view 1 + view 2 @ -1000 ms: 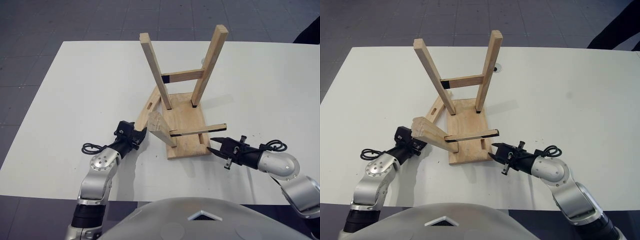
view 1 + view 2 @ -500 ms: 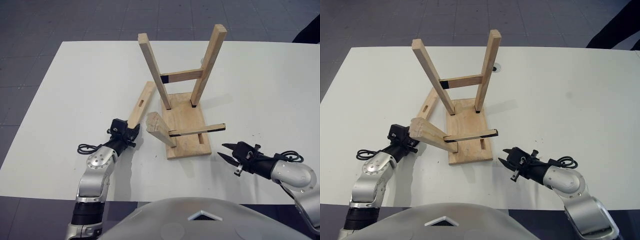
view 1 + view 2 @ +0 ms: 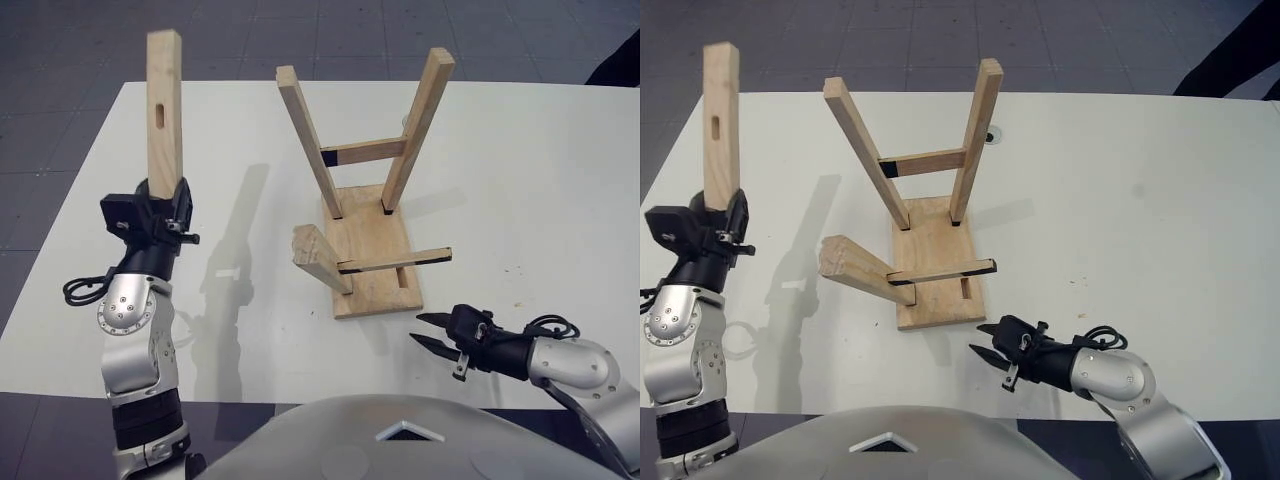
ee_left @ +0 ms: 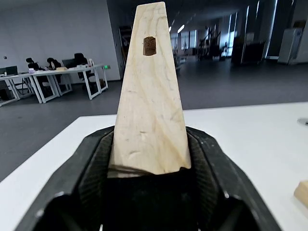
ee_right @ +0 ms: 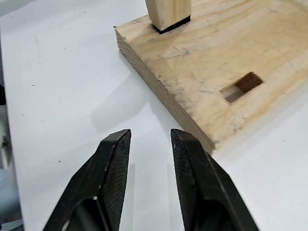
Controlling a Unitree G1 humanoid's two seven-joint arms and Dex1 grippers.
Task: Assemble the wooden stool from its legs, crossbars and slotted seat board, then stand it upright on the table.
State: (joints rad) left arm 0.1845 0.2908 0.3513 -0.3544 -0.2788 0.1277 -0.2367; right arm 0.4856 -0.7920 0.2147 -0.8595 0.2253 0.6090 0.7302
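1. We are pinching the loose leg [image 3: 165, 110] by its lower end in our left gripper [image 3: 158, 208], roughly level over the table's [image 3: 540, 180] left side, well apart from the seat board [image 3: 372, 245].
2. Our right gripper [image 3: 418, 330] is hovering spread, gripping nothing, just near of the board's near edge.
3. Two legs are standing in the far slots. A third leg [image 3: 318, 257] is leaning at near left.
4. We are judging this as fitting the last leg: it needs carrying to the open slot [image 5: 240, 87] and meeting the crossbar [image 3: 396, 262].
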